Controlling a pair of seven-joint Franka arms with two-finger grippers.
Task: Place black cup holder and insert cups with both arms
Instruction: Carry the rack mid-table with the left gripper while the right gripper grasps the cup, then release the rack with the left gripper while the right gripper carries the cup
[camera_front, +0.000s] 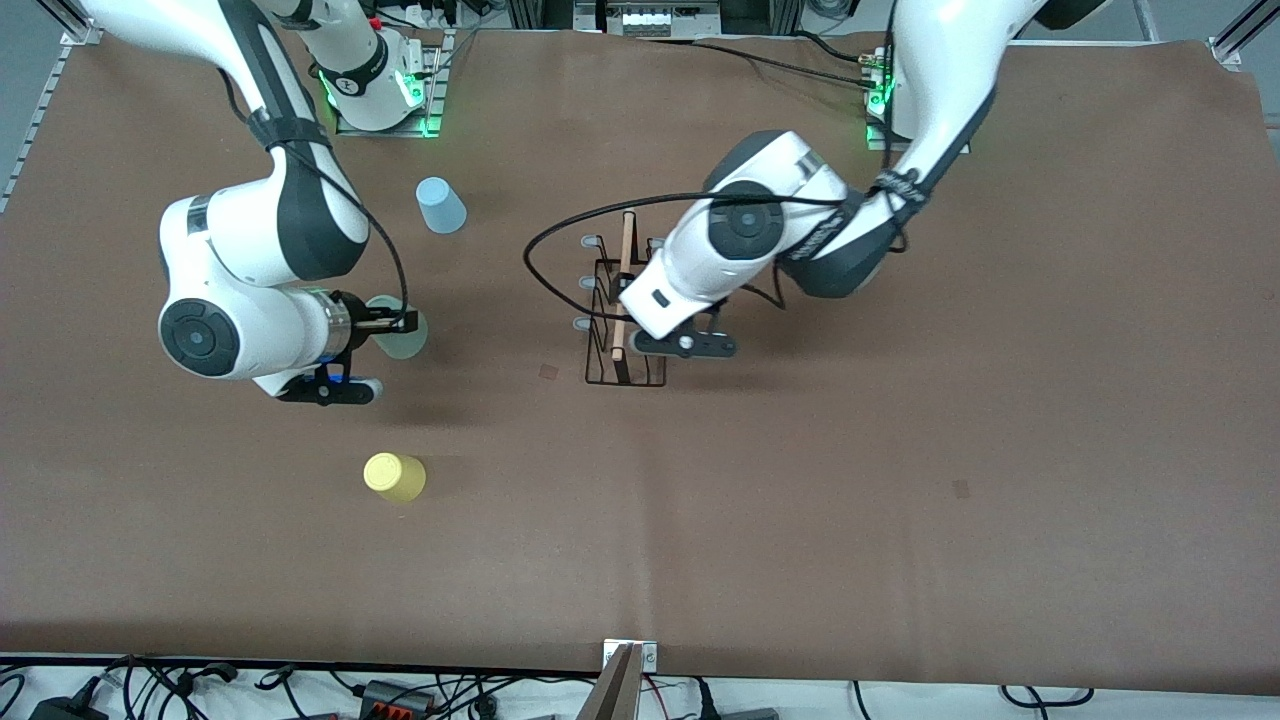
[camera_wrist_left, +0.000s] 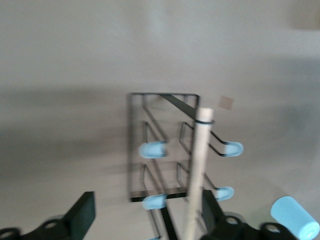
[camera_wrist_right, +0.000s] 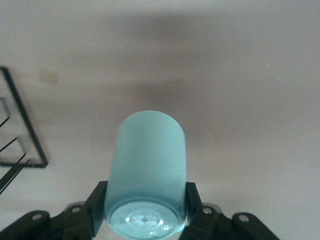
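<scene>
The black cup holder (camera_front: 610, 380) stands on the table's middle, its wooden rod (camera_front: 626, 262) on top. My left gripper (camera_wrist_left: 147, 210) hangs over it, open, with the rod (camera_wrist_left: 200, 155) close beside one finger (camera_wrist_left: 212, 212) and not gripped. Its prong tips (camera_wrist_left: 152, 149) show below. My right gripper (camera_front: 398, 325) is shut on the pale grey-green cup (camera_front: 408, 338), held above the table toward the right arm's end; in the right wrist view the cup (camera_wrist_right: 147, 170) sits between both fingers of the gripper (camera_wrist_right: 145, 200). The light blue cup (camera_front: 440, 204) and the yellow cup (camera_front: 394, 476) stand on the table.
The brown table cover (camera_front: 900, 450) is bare toward the left arm's end. The blue cup also shows in the left wrist view (camera_wrist_left: 295, 217). A corner of the holder shows in the right wrist view (camera_wrist_right: 29, 125). A black cable (camera_front: 540, 235) loops from the left arm over the holder.
</scene>
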